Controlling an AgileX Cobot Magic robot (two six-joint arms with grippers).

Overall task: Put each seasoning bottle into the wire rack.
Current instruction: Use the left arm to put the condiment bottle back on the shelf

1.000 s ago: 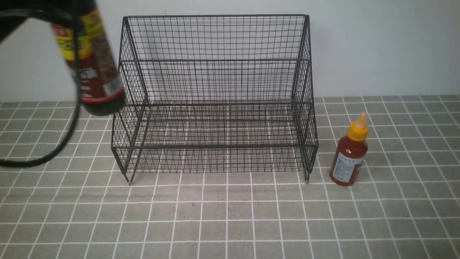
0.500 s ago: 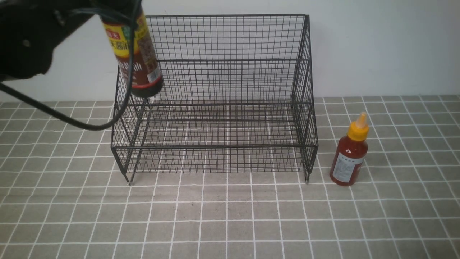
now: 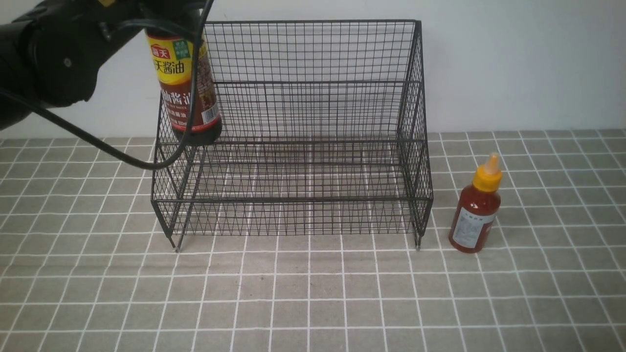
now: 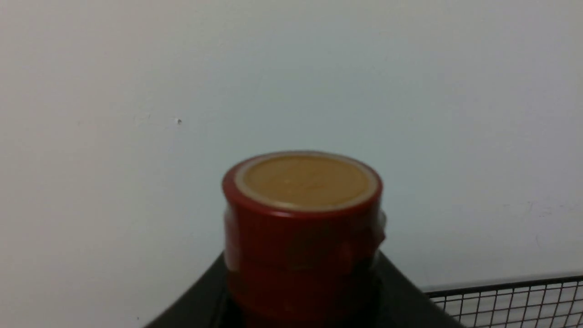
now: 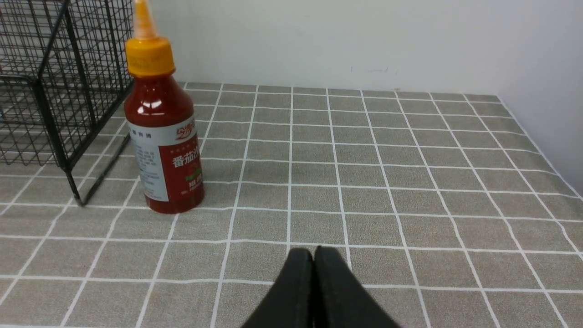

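The dark soy sauce bottle [image 3: 186,88] with a yellow-red label hangs upright over the left end of the black wire rack [image 3: 293,132], its base near the middle tier. My left gripper [image 3: 166,14] is shut on its upper part at the frame's top edge. The left wrist view shows its red-brown cap [image 4: 303,200] between my dark fingers. The red sauce bottle [image 3: 477,208] with a yellow nozzle cap stands on the table right of the rack; it also shows in the right wrist view [image 5: 161,136]. My right gripper [image 5: 313,255] is shut and empty, low over the table, apart from it.
The table is covered by a grey tiled cloth [image 3: 313,293]. A white wall [image 3: 513,63] stands right behind the rack. A black cable [image 3: 98,146] loops from my left arm down by the rack's left side. The rack's right front foot [image 5: 75,196] stands near the red bottle.
My left arm has carried the soy sauce bottle to the right, from outside the rack's left side to over its left end. It has turned from tilted to upright and come lower.
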